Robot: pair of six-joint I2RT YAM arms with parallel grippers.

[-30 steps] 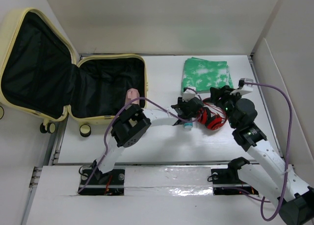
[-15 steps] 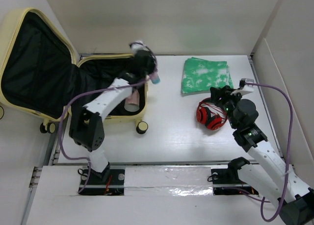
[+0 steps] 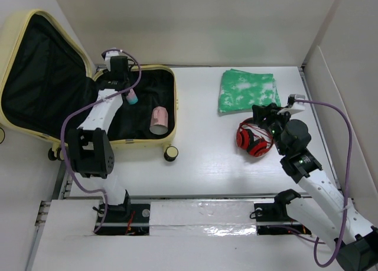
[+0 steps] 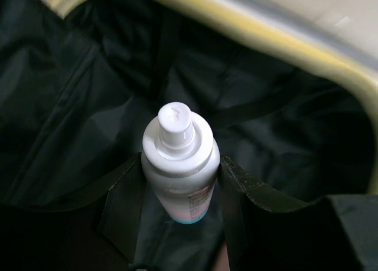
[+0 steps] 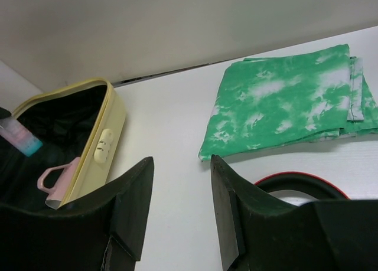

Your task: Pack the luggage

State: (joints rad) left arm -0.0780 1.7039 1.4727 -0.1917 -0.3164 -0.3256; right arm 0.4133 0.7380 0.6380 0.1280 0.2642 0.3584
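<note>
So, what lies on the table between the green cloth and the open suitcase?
Nothing. The white table is bare between the green cloth and the suitcase; the top external view shows it, and the right wrist view agrees.

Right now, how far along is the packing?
Done: a pink mug lies inside the luggage. In hand: the left pincer holds a white-capped bottle over its interior. Left: the green tie-dye cloth and red headphones lie on the table; the right pincer is open near the headphones, holding nothing.
</note>
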